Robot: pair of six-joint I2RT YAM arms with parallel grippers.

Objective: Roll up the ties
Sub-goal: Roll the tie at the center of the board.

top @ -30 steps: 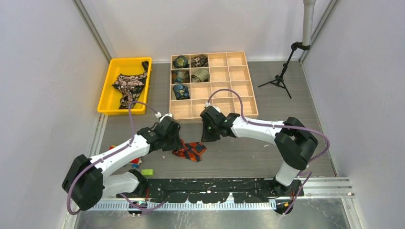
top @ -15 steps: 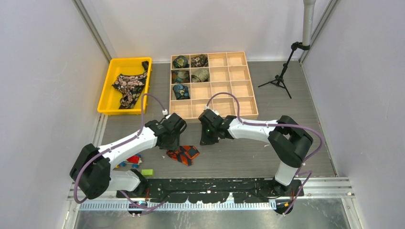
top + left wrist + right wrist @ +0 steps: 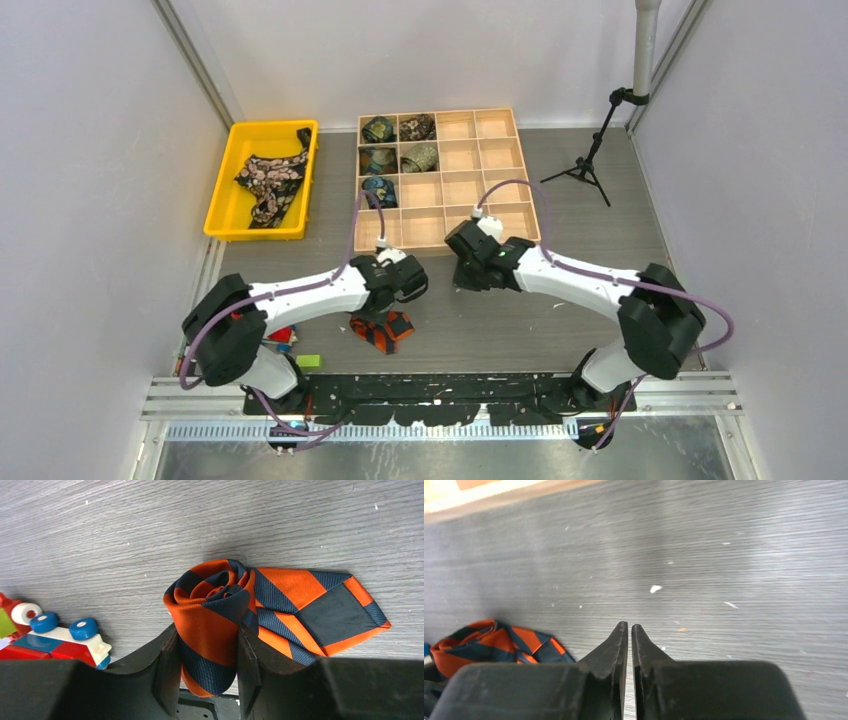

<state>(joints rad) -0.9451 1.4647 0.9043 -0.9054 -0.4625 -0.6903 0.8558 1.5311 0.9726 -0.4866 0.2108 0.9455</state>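
An orange-and-navy striped tie [image 3: 210, 610] is wound into a roll, its wide pointed end [image 3: 325, 610] lying flat on the grey floor to the right. My left gripper [image 3: 207, 635] is shut on the roll, one finger [image 3: 169, 665] on each side. From above, the same tie [image 3: 382, 330] sits just below my left gripper [image 3: 388, 308]. My right gripper [image 3: 630, 626] is shut with nothing in it and hovers over bare floor, the tie [image 3: 489, 642] off to its left. In the top view this gripper [image 3: 470, 272] stands apart, to the right.
A yellow bin [image 3: 222, 190] at the back left holds a black tie with pink flowers [image 3: 268, 180]. The wooden divided box [image 3: 500, 190] has several small rolled ties [image 3: 380, 130] in its left cells. Toy blocks [image 3: 283, 337] lie front left. A small tripod [image 3: 585, 165] stands back right.
My left gripper has barely moved the striped tie, and the tie looks more tightly bunched. The right gripper has drawn away to the right.
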